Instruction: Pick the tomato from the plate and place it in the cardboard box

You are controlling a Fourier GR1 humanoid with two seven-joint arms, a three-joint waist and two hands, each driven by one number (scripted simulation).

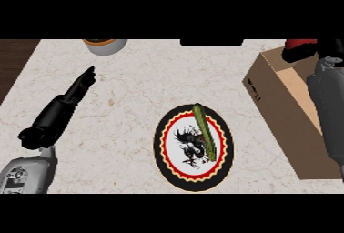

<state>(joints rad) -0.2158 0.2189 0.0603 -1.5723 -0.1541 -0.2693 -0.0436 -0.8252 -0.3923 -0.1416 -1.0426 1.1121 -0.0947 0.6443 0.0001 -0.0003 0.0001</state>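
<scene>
Over at the top right edge, the right hand (331, 48) has its dark fingers curled round the tomato (300, 44), and only part of that red shape shows, so the grip is half hidden. Hand and tomato hang above the far end of the cardboard box (265, 86), whose open top faces up, and the grey right forearm passes above the box. Left of the box, well apart from the tomato, the plate (160, 145) lies on the counter (128, 113) with a long green vegetable (205, 132) across its right half. Further left, the left hand (79, 86) rests with fingers straight, holding nothing. A grey cup (105, 45) stands at the counter's far edge.
</scene>
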